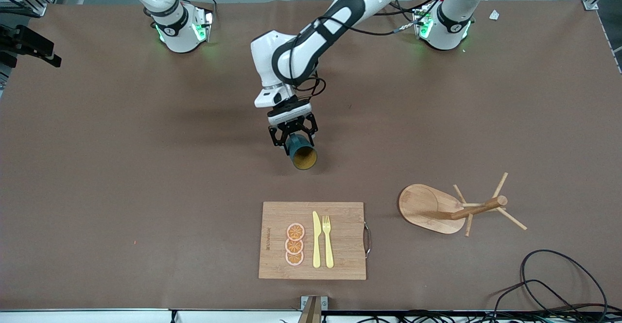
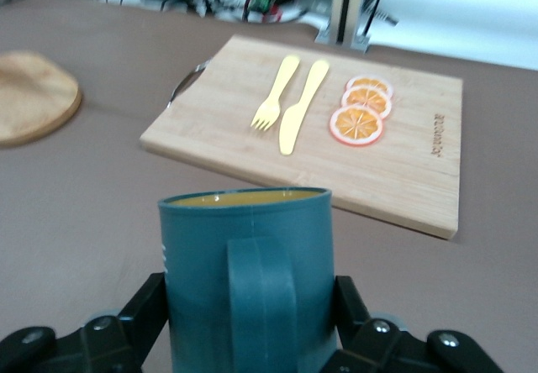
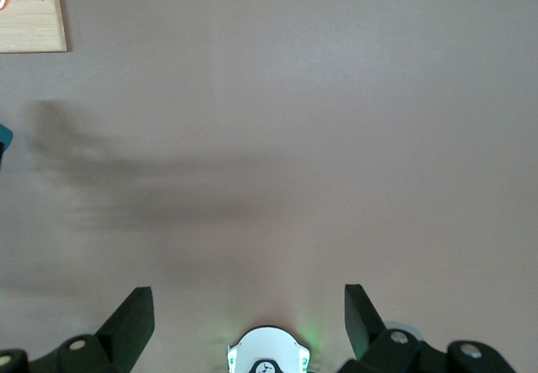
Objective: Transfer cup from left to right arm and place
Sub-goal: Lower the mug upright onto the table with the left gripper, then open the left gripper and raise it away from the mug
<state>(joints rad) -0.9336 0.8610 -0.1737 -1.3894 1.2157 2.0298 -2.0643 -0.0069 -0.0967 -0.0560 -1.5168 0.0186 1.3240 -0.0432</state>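
While the left gripper [image 1: 293, 133] hangs over the middle of the desk [image 1: 97, 167], its fingers [image 2: 143, 310] clamp the teal cup [image 1: 302, 152] by its sides, mouth tilted toward the cutting board [image 1: 340, 264] near the desk's front edge. Up by its own base, the right gripper [image 3: 250, 323] waits over bare desk, fingers spread wide and holding nothing.

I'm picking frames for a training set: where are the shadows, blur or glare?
Front view: even light, a soft shadow on the table under the left claw holding the cup. Left wrist view: cup slightly soft, cutting board mildly blurred, background washed out. Right wrist view: broad smeared shadow on bare cloth, no glare.
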